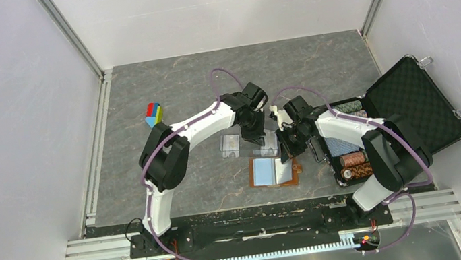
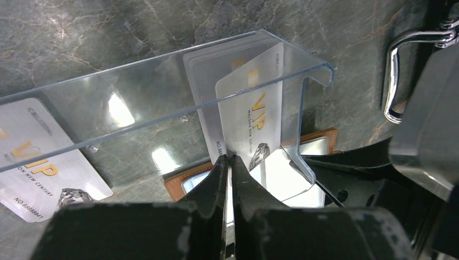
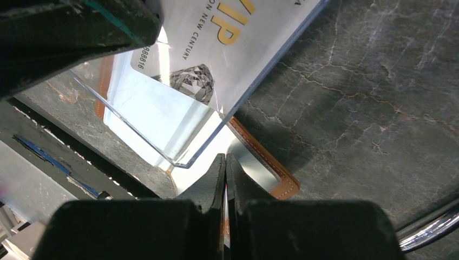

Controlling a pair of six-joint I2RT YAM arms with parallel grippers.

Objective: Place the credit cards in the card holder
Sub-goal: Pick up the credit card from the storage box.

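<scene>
Only your left wrist view shows the left end effector (image 2: 229, 160) pinched nearly closed on a credit card (image 2: 255, 108) standing in the clear tray (image 2: 135, 92). From above, your left arm (image 1: 172, 145) and right arm (image 1: 379, 140) fold inward over the bench (image 1: 174, 90). The card holder (image 1: 275, 171) lies open just nearer the bases. The right end effector (image 3: 225, 161) is fully closed above its brown rim.

Cards (image 2: 251, 119) seemingly standing in tray (image 2: 135, 103), card holder (image 1: 274, 171) before it, case (image 1: 415, 107) at right
</scene>
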